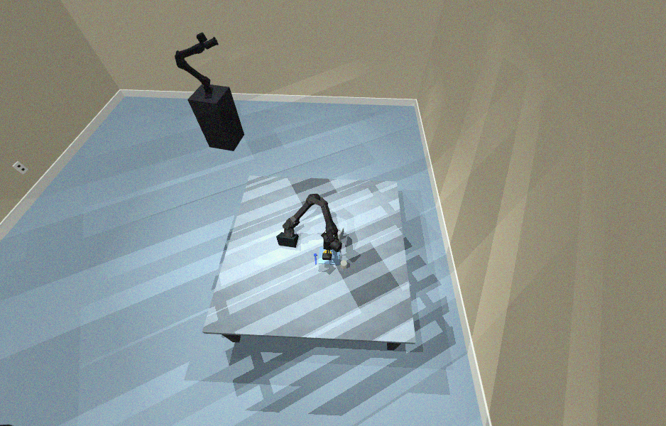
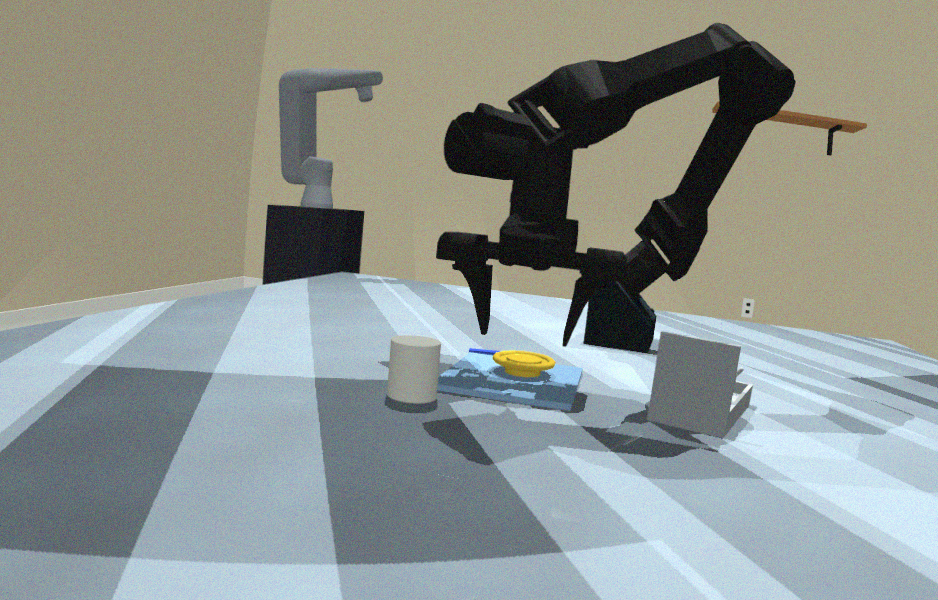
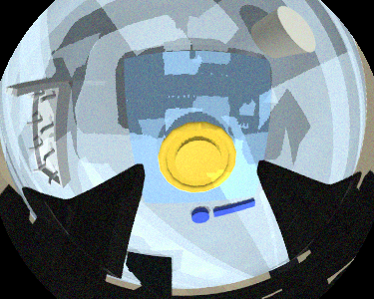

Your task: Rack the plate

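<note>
currently, the dish rack is seen well apart from the blue mat, with pegs between its walls and no plate held in it. the plate is left lying flat on the mat; it is coloured yellow, round, with a raised rim around a sunken middle and a narrower foot beneath. by the mat, a cream cylinder and a blue spoon-like thing are placed. above the mat, the gripper is held with its fingers spread wide apart, nothing clamped.
</note>
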You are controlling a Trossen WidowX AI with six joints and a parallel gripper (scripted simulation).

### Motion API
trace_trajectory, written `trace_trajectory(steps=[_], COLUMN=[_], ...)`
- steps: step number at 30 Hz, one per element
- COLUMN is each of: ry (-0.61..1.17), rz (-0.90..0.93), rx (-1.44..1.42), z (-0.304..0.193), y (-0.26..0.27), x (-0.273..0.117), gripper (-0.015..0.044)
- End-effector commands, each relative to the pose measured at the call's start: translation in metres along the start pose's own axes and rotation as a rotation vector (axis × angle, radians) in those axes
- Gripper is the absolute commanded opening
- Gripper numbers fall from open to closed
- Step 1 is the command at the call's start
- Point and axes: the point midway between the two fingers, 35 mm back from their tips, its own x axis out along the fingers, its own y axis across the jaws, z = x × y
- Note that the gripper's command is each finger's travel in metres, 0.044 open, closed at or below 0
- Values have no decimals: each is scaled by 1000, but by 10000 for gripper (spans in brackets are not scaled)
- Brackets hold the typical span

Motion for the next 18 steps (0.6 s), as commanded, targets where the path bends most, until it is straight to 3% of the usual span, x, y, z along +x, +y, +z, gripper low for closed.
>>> trace_trajectory(steps=[1, 18], ry=[3, 3], rz=[7, 10], rx=[7, 7], z=[-2, -5], y=[1, 2], x=[8, 34], gripper=[400, 400])
